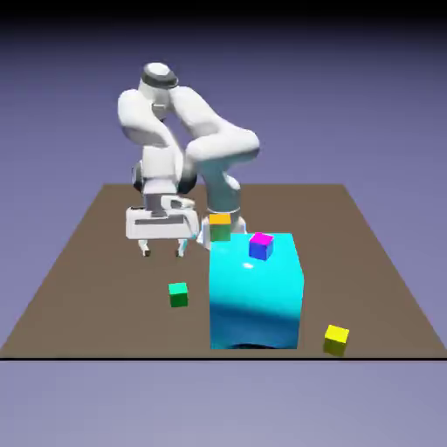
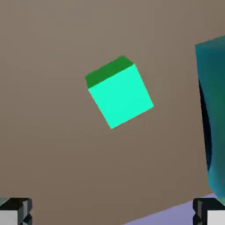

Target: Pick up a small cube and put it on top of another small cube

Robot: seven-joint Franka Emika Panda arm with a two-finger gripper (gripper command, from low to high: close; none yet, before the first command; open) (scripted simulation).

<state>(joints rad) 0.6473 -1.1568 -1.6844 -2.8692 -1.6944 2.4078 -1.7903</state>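
My claw (image 1: 163, 251) hangs with its jaws wide apart and nothing in them, the small green cube (image 2: 119, 92) sitting below it, the big cyan block (image 2: 213, 114) off to one side.

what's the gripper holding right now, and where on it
Nothing. The gripper is open and empty above the table; the small green cube lies apart from its fingertips.

Orange-topped cube (image 1: 220, 226) on top of the big cyan block (image 1: 256, 297). In the hand view, cyan block (image 2: 212, 114) cut off by the right edge; both fingertips (image 2: 15, 211) clipped at the bottom edge. Arm's base partly hidden behind the orange-topped cube and the cyan block.
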